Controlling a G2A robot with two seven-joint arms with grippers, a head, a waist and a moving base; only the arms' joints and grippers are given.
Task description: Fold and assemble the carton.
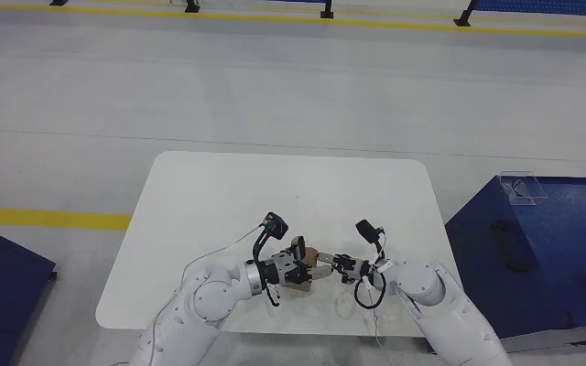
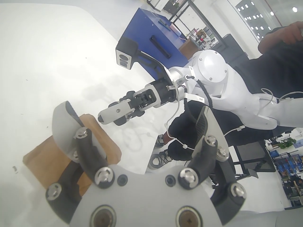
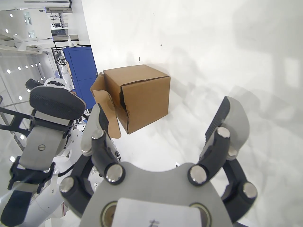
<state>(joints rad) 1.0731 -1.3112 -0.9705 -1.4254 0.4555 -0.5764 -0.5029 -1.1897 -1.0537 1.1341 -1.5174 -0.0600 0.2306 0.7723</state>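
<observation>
**Carton sits between spread end effectors**

I see the brown carton (image 3: pixel 142 95) on the white surface (image 3: pixel 213 24) near its front edge. The left end effector (image 2: pixel 134 119) and right end effector (image 3: pixel 163 107) flank it, fingers apart. A blue cabinet (image 1: pixel 522 247) stands beside the surface.

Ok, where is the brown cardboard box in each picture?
Top view: the carton sits near the front edge of the white table, about the middle.
Left wrist view: the carton is close up, with the right tool just beyond it.
Right wrist view: the carton stands on the table ahead, one flap open.
Shared landmark: the white table under it.
</observation>
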